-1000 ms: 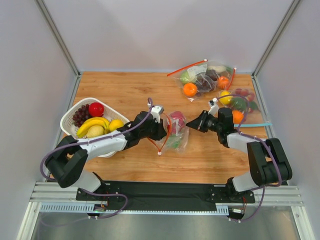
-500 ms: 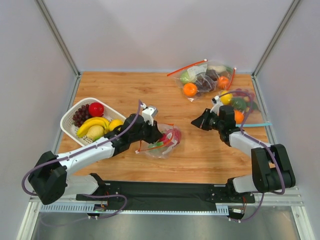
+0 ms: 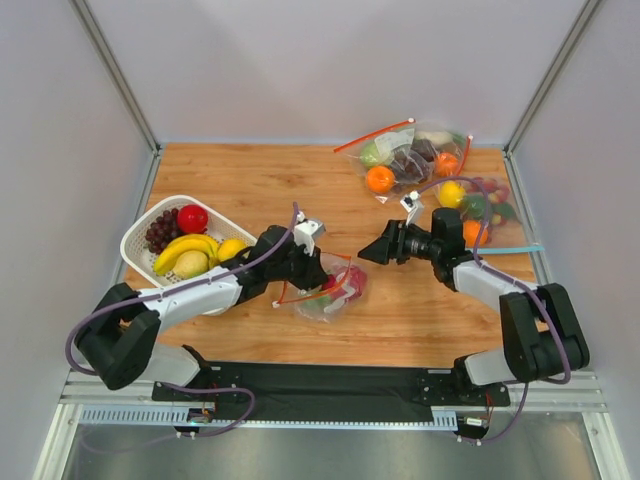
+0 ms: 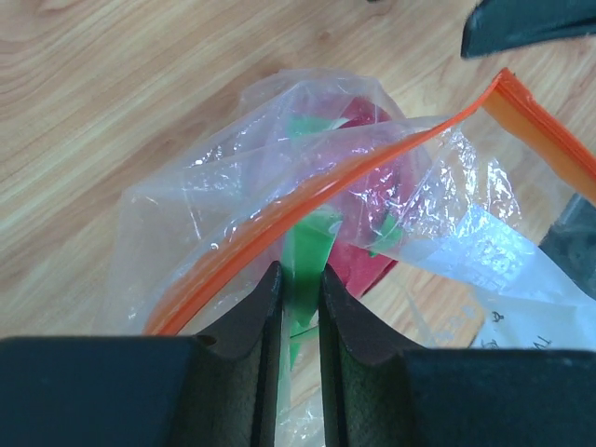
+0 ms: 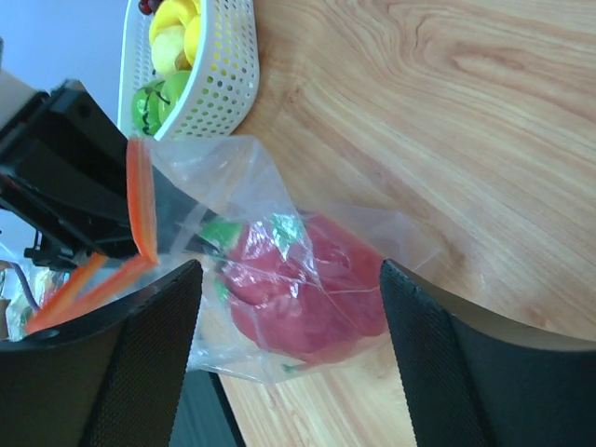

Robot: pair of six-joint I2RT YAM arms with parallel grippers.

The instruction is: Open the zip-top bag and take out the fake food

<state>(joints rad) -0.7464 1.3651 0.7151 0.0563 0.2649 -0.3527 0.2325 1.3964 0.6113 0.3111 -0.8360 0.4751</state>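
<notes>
The zip-top bag (image 3: 330, 292) lies crumpled on the wood at mid-table, its red-orange zip strip (image 4: 307, 200) curling across the left wrist view. Inside it shows the fake food, a pink-red fruit with green tips (image 5: 317, 289). My left gripper (image 3: 316, 268) is shut on the bag's left side, and a green tip of the fruit shows between its fingers (image 4: 256, 321). My right gripper (image 3: 368, 250) stands open just right of the bag. In the right wrist view its fingers (image 5: 154, 358) stand either side of the fruit's bulge without touching it.
A white basket (image 3: 138, 240) holding bananas, grapes, a red fruit and a lemon sits at the left. Two other filled bags (image 3: 410, 160) (image 3: 482, 205) lie at the back right, beside a teal strip (image 3: 515, 248). Walls close in on three sides.
The right gripper went from shut to open and has moved left up to the bag. The left gripper has drawn the bag slightly toward the near edge.
</notes>
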